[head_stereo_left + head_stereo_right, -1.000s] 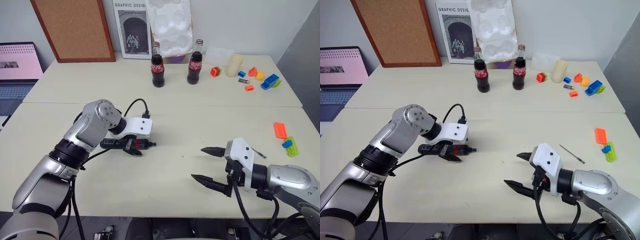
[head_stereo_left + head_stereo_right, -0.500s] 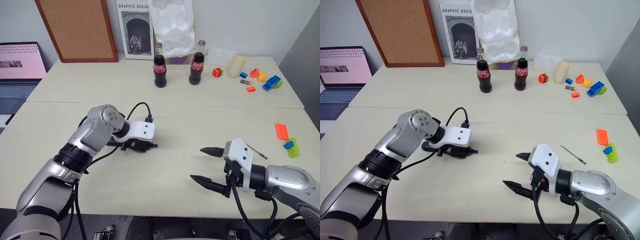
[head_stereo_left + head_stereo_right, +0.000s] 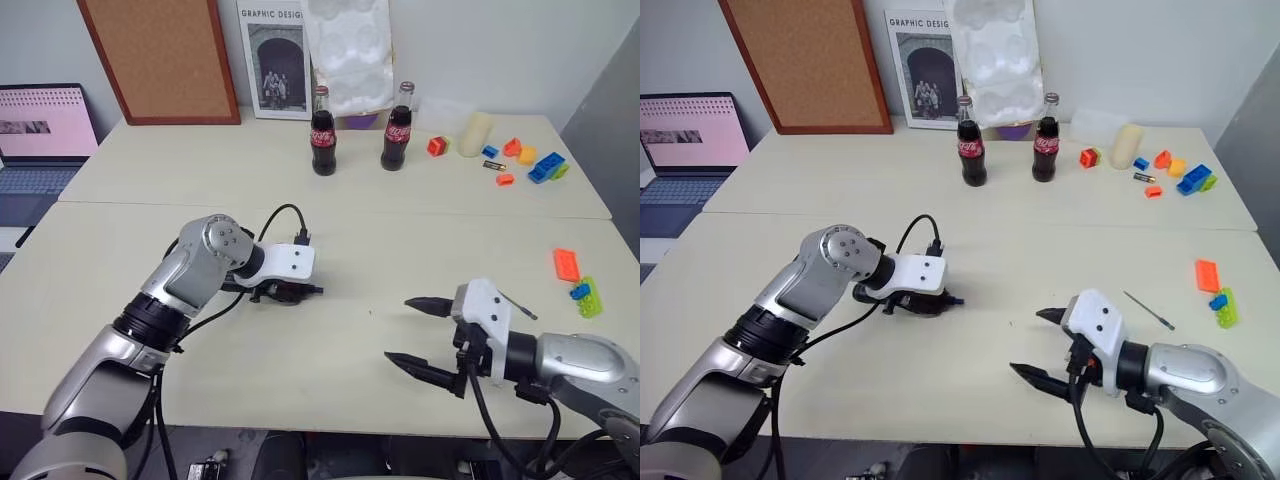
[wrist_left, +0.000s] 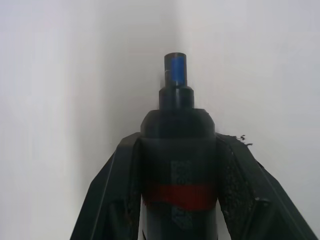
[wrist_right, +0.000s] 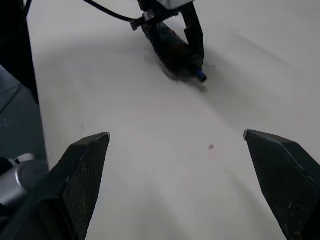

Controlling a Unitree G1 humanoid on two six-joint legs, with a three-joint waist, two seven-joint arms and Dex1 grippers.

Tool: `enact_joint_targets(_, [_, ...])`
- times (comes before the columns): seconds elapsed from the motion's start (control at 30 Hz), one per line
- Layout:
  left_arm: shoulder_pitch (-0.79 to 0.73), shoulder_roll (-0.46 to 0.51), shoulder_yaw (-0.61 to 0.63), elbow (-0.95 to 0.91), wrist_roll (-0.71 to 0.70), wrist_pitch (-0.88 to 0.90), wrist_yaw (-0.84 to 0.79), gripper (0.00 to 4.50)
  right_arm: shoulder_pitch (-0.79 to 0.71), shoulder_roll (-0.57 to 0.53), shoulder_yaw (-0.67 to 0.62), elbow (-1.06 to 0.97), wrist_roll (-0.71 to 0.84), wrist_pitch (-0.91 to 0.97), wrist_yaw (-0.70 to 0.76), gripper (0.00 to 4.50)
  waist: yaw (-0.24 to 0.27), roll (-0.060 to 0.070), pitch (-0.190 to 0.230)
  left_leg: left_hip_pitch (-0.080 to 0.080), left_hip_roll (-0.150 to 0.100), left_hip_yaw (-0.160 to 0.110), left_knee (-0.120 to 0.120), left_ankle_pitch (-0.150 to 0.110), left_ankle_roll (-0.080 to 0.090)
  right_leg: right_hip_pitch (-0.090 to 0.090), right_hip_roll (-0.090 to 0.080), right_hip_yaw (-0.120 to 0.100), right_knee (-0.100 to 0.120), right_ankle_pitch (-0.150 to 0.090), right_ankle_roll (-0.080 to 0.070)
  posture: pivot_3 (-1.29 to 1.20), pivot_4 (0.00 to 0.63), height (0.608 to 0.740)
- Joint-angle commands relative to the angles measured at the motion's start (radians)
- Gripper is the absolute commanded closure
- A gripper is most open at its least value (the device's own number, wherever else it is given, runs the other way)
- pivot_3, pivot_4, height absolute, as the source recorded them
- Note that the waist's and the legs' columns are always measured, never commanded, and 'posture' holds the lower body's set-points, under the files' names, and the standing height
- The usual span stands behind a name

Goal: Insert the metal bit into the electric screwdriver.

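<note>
Left end effector [image 3: 925, 301] clamps the electric screwdriver [image 3: 940, 300] low over the pale tabletop [image 3: 970, 230], tip pointing twd the right arm. Right end effector [image 3: 1045, 345] hovers nr the front edge, black fingers spread wide, nothing btwn them. The metal bit [image 3: 1148, 310] lies on the tabletop just beyond it. Two cola bottles [image 3: 973, 156] stand at the back.

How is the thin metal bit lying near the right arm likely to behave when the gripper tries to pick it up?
The metal bit is a thin, straight rod lying flat on the table, so it probably stays stiff but offers little to pinch. Being round and slim, it may roll or skid when nudged. The open right gripper has tapering fingers, so it could slip out.
</note>
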Motion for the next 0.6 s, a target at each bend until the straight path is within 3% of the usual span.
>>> enact_joint_targets(0.03, [-0.085,-0.096,0.132,-0.032,-0.112,0.108,0.116,2.85,-0.005,-0.019,-0.149,-0.022,0.128,-0.007,-0.002,0.0,-0.002,0.0,0.0,0.0,0.0,0.0,0.0,0.0,0.0,0.0,0.0,0.0,0.0,0.001,-0.001,0.0,0.15,0.74])
enact_joint_targets(0.13, [-0.108,-0.225,0.23,-0.037,-0.201,0.203,0.253,2.85,-0.023,-0.051,-0.257,0.008,0.213,0.005,-0.022,0.0,-0.006,0.0,0.0,0.0,0.0,0.0,-0.001,0.0,0.0,0.0,0.0,0.0,-0.001,0.002,-0.003,0.0,0.15,0.74])
enact_joint_targets(0.27, [-0.043,-0.363,0.283,-0.1,-0.255,0.165,0.412,2.85,-0.044,-0.1,-0.318,0.039,0.27,0.014,-0.048,0.0,-0.015,0.0,0.0,0.0,0.0,-0.001,-0.002,0.0,0.0,0.0,0.0,0.0,-0.001,0.002,-0.003,0.0,0.15,0.74])
enact_joint_targets(0.53, [0.169,-0.551,0.276,-0.141,-0.272,0.001,0.658,2.85,-0.177,-0.128,-0.228,0.073,0.316,0.012,-0.134,0.0,-0.017,0.0,0.0,0.002,0.0,0.0,-0.002,0.0,0.0,0.0,0.001,0.002,0.0,0.002,-0.003,0.0,0.15,0.74])
enact_joint_targets(0.6, [0.2,-0.556,0.267,-0.131,-0.268,-0.037,0.673,2.85,-0.194,-0.141,-0.213,0.078,0.322,0.016,-0.13,0.0,-0.016,0.0,0.0,0.002,-0.001,0.0,-0.001,0.0,0.0,0.0,0.001,0.002,0.0,0.003,-0.003,0.0,0.15,0.74])
